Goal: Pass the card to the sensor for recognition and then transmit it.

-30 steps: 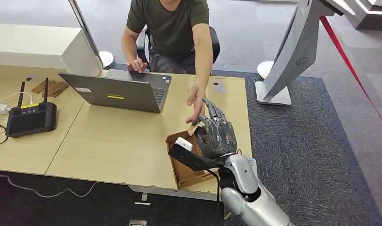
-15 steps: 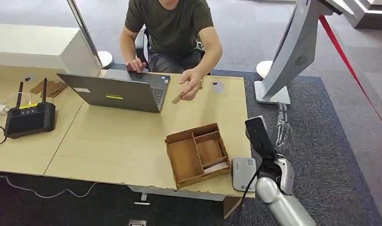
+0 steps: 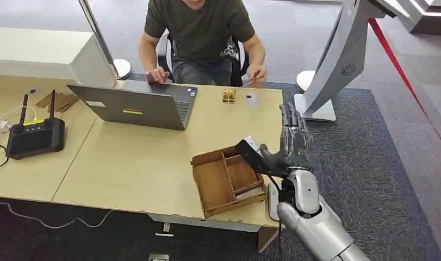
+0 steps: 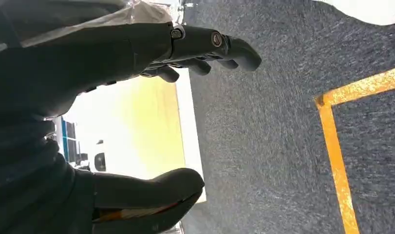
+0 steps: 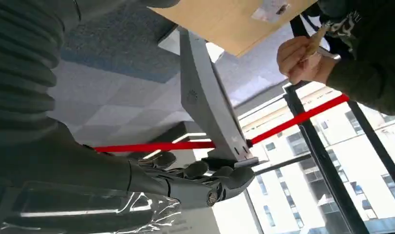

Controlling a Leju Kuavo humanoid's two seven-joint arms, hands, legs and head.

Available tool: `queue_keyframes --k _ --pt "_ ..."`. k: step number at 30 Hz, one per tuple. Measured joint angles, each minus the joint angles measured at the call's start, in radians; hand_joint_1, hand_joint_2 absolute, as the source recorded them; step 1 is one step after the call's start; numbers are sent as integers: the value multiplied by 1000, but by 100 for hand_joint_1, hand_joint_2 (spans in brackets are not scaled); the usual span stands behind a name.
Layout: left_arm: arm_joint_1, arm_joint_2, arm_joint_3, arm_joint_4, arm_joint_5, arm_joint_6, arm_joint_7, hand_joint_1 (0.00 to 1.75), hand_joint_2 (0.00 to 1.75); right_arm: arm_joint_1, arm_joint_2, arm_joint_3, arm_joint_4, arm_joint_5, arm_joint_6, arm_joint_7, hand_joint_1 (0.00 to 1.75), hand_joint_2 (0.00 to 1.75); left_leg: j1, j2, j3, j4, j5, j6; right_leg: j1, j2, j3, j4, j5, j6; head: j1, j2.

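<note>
A person seated at the far side of the table pinches the tan card (image 3: 249,82) in a hand (image 5: 302,54) drawn back near the body. My right hand (image 3: 293,142) stands upright by the table's right edge, beside the wooden tray (image 3: 210,185), fingers spread and holding nothing. The right wrist view shows those fingers (image 5: 205,183) apart in the air. The white sensor box (image 3: 272,199) lies at the table's front right corner, partly hidden behind my right forearm. My left hand (image 4: 103,58) hangs over the carpet, thumb and fingers apart, empty.
An open laptop (image 3: 136,106) sits before the person, and a black radio unit (image 3: 36,137) lies at the left. A small yellow block-like object (image 3: 228,95) and a clear card (image 3: 252,100) rest near the far edge. A grey kiosk stand (image 3: 337,60) rises right of the table.
The person took the card from my right hand over the tray and pulled it back to the body. My right hand swung off to the right, then came back to the table's right edge.
</note>
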Motion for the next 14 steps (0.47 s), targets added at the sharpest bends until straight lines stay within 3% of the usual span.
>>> queue_keyframes --k 5,14 --pt "-2 -1 -4 0 -2 -4 3 0 175 1 3 11 0 -99 -26 -25 0 175 0 0 0 0 0 0 0 0 0 0 0 0 0 0" --pt "-5 -3 -5 0 -3 -3 3 0 175 1 3 25 0 -107 -28 -28 0 175 0 0 0 0 0 0 0 0 0 0 0 0 0 0"
